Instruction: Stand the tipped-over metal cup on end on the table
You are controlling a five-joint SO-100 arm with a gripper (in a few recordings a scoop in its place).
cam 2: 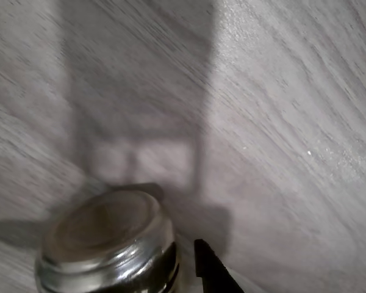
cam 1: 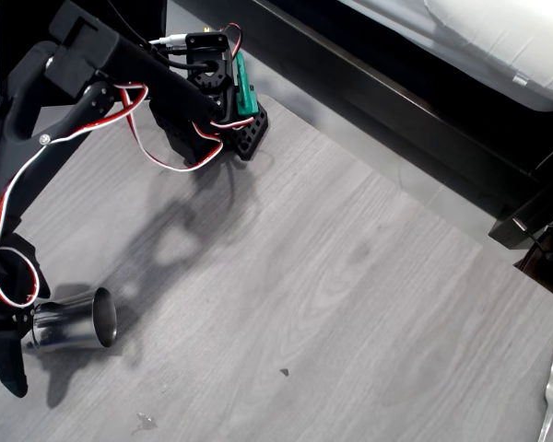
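at the near left of the light grey wood-grain table (cam 1: 350, 304), the shiny steel tapered cup (cam 1: 74, 322) lies sideways, rim rightward, base at the black gripper (cam 1: 5, 336); grip state cannot be determined.

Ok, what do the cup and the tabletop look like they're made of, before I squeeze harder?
The metal cup looks like polished steel: mirror-bright wall with sharp highlights and a ridged band near its base in the wrist view. Probably hard and slick. The table reads as light grey wood-grain, likely laminate or printed veneer, with a matte to slightly sheened surface; I cannot tell if it is solid wood.
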